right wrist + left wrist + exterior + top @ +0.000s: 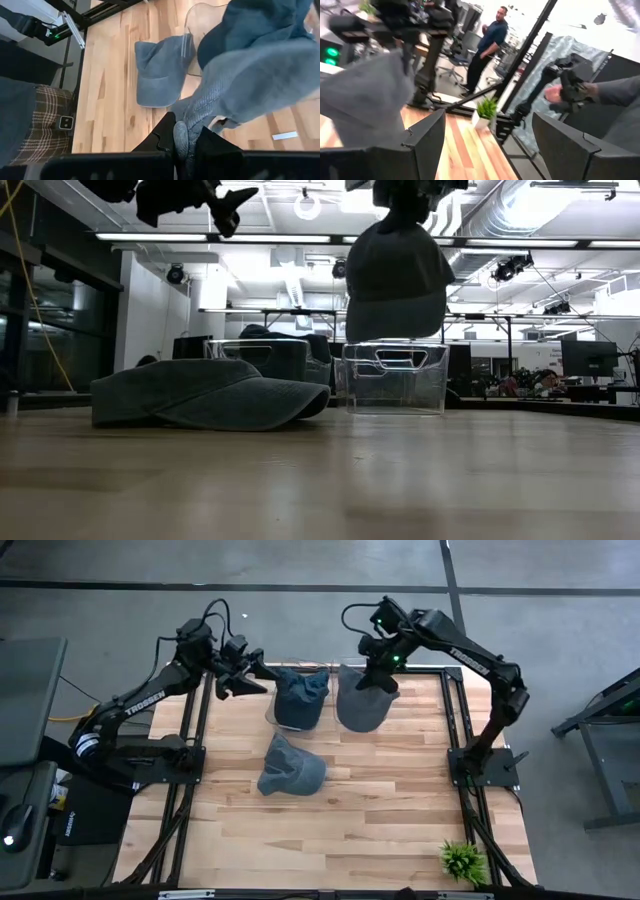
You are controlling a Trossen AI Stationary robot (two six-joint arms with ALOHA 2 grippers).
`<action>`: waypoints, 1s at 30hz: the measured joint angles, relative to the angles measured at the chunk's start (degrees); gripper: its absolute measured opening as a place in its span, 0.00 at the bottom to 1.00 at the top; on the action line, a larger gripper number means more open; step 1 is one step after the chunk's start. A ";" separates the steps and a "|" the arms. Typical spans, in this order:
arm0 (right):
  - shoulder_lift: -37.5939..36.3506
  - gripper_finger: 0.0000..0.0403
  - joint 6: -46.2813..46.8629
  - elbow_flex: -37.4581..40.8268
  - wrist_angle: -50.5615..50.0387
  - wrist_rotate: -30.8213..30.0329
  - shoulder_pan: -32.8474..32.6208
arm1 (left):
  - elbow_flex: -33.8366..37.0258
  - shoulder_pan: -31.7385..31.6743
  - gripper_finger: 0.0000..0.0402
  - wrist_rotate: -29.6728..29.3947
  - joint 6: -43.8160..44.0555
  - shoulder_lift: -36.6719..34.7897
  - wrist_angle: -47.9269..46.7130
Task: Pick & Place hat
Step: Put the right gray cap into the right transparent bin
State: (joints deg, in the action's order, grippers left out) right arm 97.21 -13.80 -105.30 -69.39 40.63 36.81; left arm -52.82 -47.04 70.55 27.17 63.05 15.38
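Hat in the air, one in a bin, one left on the table

Progress looks to be somewhere past the middle. Starting at the left: the left gripper [252,678] hangs above the table's far left corner with its fingers spread and nothing between them (it seems to be waiting). Just to its right a blue hat [301,697] sits in a clear bin [272,712] at the far edge, so that one looks placed. Nearer the camera side of it, a flat hat [289,768] lies on the bare wood of the table [380,810], untouched and well apart from both arms.

Further right, the right gripper [381,677] is pinched tight on a fold of a grey hat [361,700], which dangles from it. In the low view this hat [397,278] hangs clear above a second clear bin [395,377], not touching the rim. Lowering and letting go still remain for it; after that, I judge, the flat hat is the last one to fetch.
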 joint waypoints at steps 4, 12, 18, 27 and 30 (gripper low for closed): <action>1.82 0.02 -0.21 -3.35 -0.69 -0.11 1.34 | 0.00 0.17 0.68 2.18 -2.40 -0.02 -3.67; 4.35 0.02 -2.81 -9.67 -2.68 -0.10 3.72 | 0.02 0.15 0.68 4.33 -7.36 -1.87 -9.70; 7.24 0.02 -8.47 -10.19 -4.37 -0.37 3.81 | 0.02 0.17 0.68 5.18 -7.42 -3.44 -9.38; 11.75 0.02 -11.25 -10.16 -4.64 -7.82 3.81 | 0.02 0.17 0.68 6.92 -7.25 -3.76 -9.52; 13.09 0.02 -11.39 -10.14 -4.70 -8.67 3.83 | 0.02 0.17 0.68 7.33 -7.25 -3.76 -9.51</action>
State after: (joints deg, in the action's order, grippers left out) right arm 110.29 -25.19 -115.44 -74.09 31.97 40.64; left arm -52.80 -46.87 77.89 19.92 59.29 5.87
